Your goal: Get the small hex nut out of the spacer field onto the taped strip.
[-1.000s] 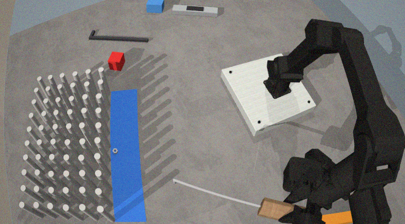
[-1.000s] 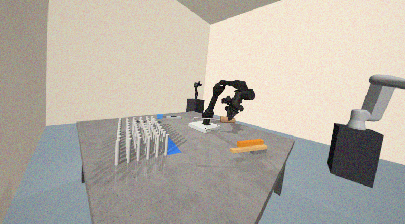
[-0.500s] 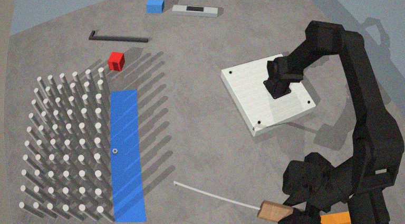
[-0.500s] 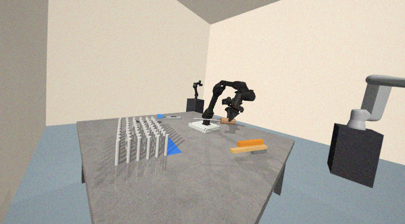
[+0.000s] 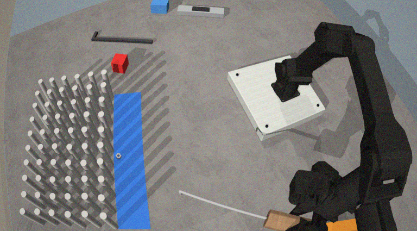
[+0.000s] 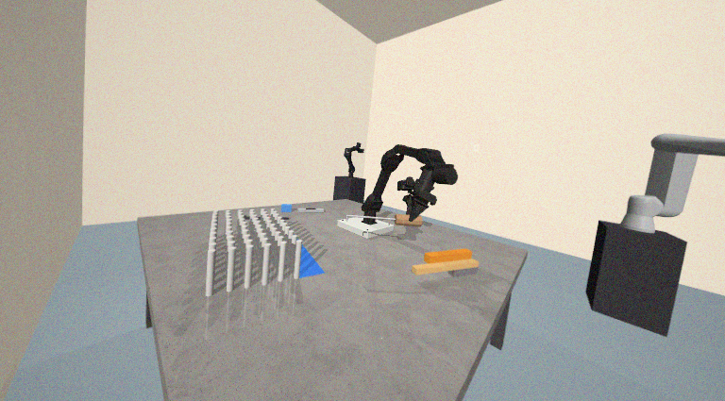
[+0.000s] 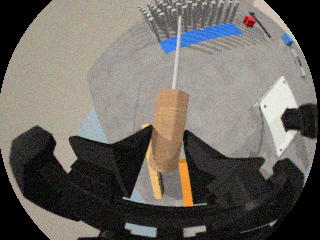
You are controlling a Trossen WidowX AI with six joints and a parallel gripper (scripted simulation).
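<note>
The small hex nut (image 5: 118, 154) lies on the blue taped strip (image 5: 130, 185) (image 6: 309, 264) (image 7: 200, 37), near its edge by the standing spacers (image 5: 69, 148) (image 6: 251, 246) (image 7: 190, 12). All the spacers stand upright. My gripper (image 5: 304, 219) (image 6: 413, 212) (image 7: 168, 131) is shut on the wooden handle (image 5: 278, 219) (image 6: 409, 220) (image 7: 169, 125) of the hook tool. It holds the tool low at the front right of the table, far from the field. The tool's thin white rod (image 5: 221, 205) (image 7: 176, 55) points toward the strip, and its tip stops well short of it.
A red cube (image 5: 119, 62) (image 7: 248, 20) sits just behind the strip. A black L-shaped key (image 5: 122, 39), a blue cube (image 5: 159, 5) and a grey bar (image 5: 200, 10) lie at the back. The arm's white base plate (image 5: 258, 105) (image 7: 275, 112) is mid-right. An orange block (image 5: 341, 225) (image 6: 447, 255) and a wooden bar (image 6: 445, 266) lie near my gripper.
</note>
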